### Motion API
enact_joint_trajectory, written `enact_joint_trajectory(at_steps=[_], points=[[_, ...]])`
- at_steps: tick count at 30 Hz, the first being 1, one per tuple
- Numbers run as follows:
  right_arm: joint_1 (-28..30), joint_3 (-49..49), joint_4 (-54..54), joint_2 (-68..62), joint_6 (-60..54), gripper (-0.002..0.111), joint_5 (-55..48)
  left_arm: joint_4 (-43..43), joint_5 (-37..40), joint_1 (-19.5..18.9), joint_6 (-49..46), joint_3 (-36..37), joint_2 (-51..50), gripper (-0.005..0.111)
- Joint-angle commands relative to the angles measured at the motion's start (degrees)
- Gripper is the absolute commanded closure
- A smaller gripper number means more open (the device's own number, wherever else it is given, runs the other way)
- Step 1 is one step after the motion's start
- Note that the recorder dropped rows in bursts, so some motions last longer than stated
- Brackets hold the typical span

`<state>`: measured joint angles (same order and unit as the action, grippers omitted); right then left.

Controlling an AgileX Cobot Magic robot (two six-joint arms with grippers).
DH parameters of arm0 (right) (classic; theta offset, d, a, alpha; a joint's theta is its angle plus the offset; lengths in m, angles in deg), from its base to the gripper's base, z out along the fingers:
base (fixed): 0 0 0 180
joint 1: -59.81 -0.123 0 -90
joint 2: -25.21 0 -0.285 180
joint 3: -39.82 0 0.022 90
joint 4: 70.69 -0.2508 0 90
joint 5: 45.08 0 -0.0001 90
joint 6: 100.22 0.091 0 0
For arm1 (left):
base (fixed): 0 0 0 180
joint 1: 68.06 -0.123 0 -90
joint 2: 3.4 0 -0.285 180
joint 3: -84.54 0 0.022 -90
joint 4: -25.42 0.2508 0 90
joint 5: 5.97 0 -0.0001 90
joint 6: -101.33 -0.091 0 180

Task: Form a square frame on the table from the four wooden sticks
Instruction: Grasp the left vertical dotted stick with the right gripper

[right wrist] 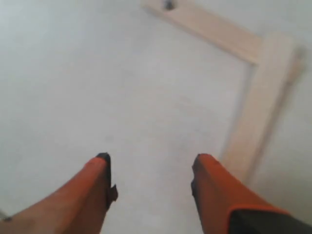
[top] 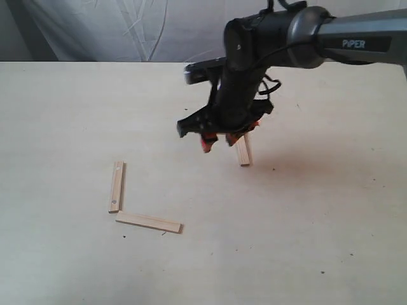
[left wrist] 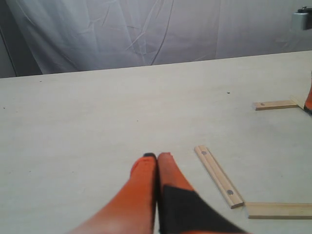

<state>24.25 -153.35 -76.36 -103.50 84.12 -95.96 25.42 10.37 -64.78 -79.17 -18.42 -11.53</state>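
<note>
Two pale flat wooden slats (top: 116, 185) form an L on the cream wood-grain counter (top: 331, 241), a second cornered pair (right wrist: 257, 112) lies well apart under the spread, empty right end effector (right wrist: 151, 165), which likely must descend to grasp one, while the left end effector (left wrist: 157, 158) is clenched, empty.

We are looking down at an angle from the exterior camera across the pale cream wood-grain tabletop (top: 63, 127) toward the grey wrinkled cloth backdrop (top: 95, 32). Our left wrist camera is sitting low, facing that cloth and sharing the pale dotted wooden slat (left wrist: 219, 176); our right one is peering closely, steeply down.
</note>
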Motion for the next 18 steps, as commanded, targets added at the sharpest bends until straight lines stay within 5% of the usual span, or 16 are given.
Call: enact_joint_trajectory(at_steps=[1,12,18], points=[[-6.8,-0.2,-1.9,0.3,-11.5,0.057,0.8,0.0,0.1,0.2,0.1,0.2,0.3,0.107],[-14.2,-0.2,-2.6,-0.4,-19.4,0.052,4.6,0.0,0.1,0.2,0.1,0.2,0.3,0.107],[-14.2,-3.4,-5.8,-2.1,-8.6,0.052,6.0,0.0,0.1,0.2,0.1,0.2,0.3,0.107]])
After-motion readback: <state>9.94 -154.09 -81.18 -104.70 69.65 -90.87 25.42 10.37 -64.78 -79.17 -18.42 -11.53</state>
